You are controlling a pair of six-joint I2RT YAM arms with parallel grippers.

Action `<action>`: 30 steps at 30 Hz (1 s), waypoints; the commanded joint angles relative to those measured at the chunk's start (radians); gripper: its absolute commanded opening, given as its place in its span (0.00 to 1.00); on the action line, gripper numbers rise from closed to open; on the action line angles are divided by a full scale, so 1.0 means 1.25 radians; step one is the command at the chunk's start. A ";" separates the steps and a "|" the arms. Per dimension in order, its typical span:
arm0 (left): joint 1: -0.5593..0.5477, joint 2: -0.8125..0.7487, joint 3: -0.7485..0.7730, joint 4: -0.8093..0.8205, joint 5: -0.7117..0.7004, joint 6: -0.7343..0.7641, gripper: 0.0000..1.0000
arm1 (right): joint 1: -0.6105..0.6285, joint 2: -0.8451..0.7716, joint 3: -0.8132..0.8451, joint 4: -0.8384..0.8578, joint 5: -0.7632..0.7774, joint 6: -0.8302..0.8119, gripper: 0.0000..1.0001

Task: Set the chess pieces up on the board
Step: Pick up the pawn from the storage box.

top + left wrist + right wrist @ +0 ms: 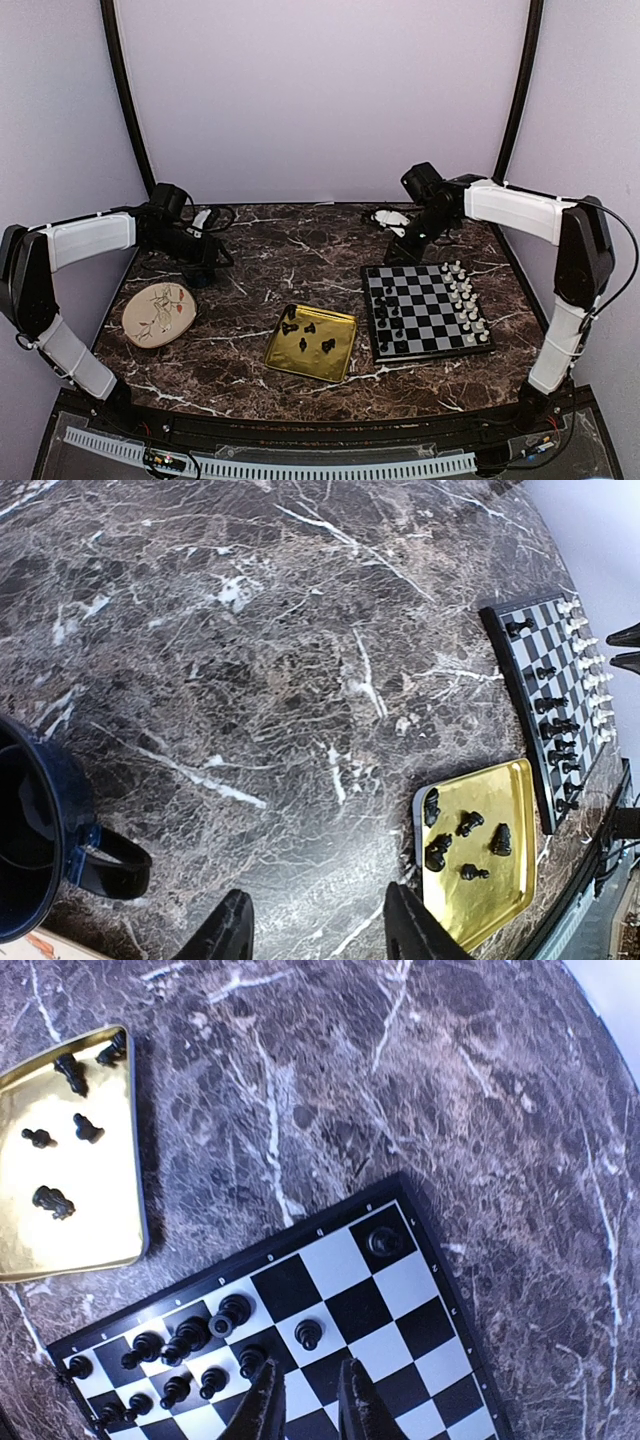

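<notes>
Top external view, catalogue of contents.

- Board (428, 312): flat checkerboard with a dark rim, lying on the marble table (260, 255).
- White pieces (465, 300): ranked along the board's right edge, two squares deep.
- Black pieces (388, 315): bunched along the board's left edge in loose order. The board's middle squares are bare.
- Corner piece (385, 1242): one black figure alone on a corner square of the board, apart from the bunch (right wrist view).
- Gold tray (278, 352): just left of the board, not touching it.
- Loose black pieces (312, 328): several, lying scattered in the tray, off the board.
- Floral plate (158, 313): well left of the board, beyond the tray.
- Blue mug (40, 830): well apart from the board, on the far side of the tray from it (left wrist view).
- Left claw (315, 935): well left of the board, over bare table. Its fingers are parted about halfway, with nothing between them.
- Right claw (308, 1405): above the board's black-piece side. Its fingers are parted by a narrow gap and grip no piece.
</notes>
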 commanded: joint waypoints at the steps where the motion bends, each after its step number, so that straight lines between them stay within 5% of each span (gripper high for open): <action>1: -0.011 -0.021 -0.006 0.024 0.048 0.018 0.47 | 0.062 -0.024 0.057 -0.042 -0.045 -0.020 0.20; 15: -0.047 -0.023 -0.003 0.006 0.000 0.026 0.47 | 0.339 0.231 0.264 -0.086 -0.006 -0.061 0.18; 30: -0.053 -0.020 0.005 -0.014 -0.014 0.040 0.47 | 0.403 0.342 0.305 -0.101 -0.013 -0.060 0.22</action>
